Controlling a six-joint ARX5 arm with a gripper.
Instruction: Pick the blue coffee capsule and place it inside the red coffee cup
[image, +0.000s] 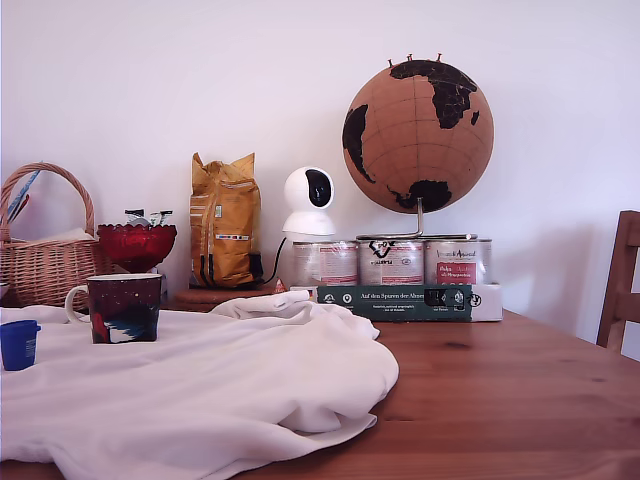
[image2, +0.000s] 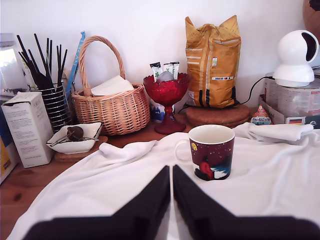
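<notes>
The blue coffee capsule (image: 18, 344) stands upright on the white cloth at the exterior view's far left edge, partly cut off by the frame. It does not show in the wrist view. The dark speckled mug (image: 125, 308) with red and blue patches stands on the cloth a little to the capsule's right in the exterior view, its pale handle turned toward the capsule. In the wrist view the mug (image2: 212, 152) is just ahead of my gripper (image2: 171, 170). The black fingers are shut together with only a thin slit between them and hold nothing. The exterior view does not show the arm.
A white cloth (image: 220, 390) covers the left part of the wooden table (image: 500, 390). Behind the mug stand a red footed glass bowl (image2: 166, 95), a wicker basket (image2: 111, 107), a yellow bag (image2: 212, 62) and a white camera (image2: 295, 55). Tins (image: 390, 262) and a cork globe (image: 418, 135) stand farther right.
</notes>
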